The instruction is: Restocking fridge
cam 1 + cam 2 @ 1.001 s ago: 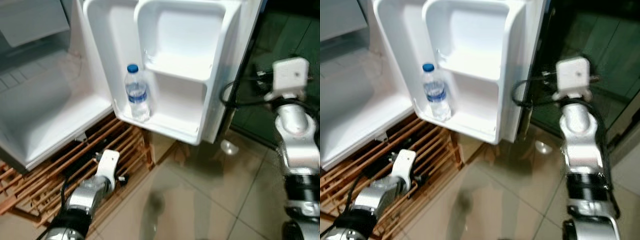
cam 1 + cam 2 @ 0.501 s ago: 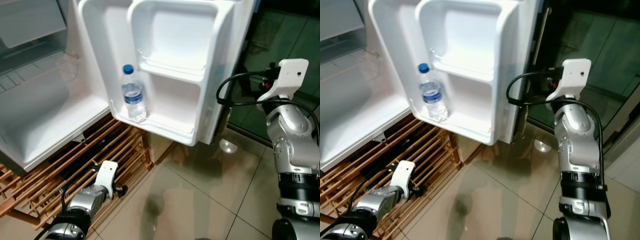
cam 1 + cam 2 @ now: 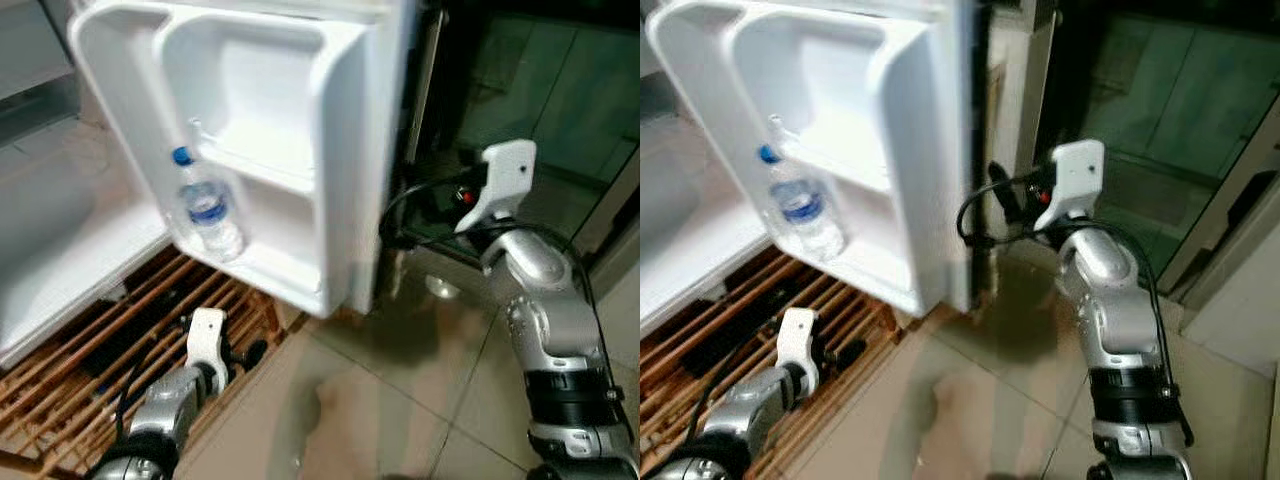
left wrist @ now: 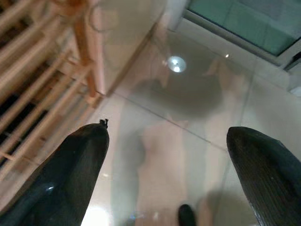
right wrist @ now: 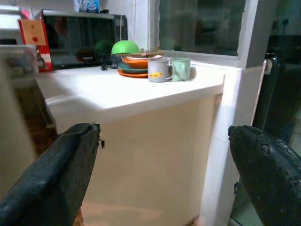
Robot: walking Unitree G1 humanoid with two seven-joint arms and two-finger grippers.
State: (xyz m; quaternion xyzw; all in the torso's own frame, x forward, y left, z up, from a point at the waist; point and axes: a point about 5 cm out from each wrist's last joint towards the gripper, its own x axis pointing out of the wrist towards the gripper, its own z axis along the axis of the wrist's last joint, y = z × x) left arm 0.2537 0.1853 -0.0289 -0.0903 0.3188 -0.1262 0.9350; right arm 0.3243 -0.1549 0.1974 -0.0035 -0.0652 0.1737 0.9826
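The white fridge door stands open. A clear water bottle with a blue cap and label stands upright in the door's lower shelf. My right arm is raised just past the door's outer edge. Its gripper is open, fingers wide apart with nothing between them, facing a white counter. My left arm hangs low beside the wooden rack, and its gripper is open over the floor, holding nothing.
A slatted wooden rack lies under the fridge body. Glossy beige tiles cover the floor ahead. Dark glass panels stand to the right. In the right wrist view, mugs and a green bowl sit on the counter.
The whole view has shifted, so the door and bottle now sit further left. My right arm has come in closer to the door's outer edge. My left arm still hangs low.
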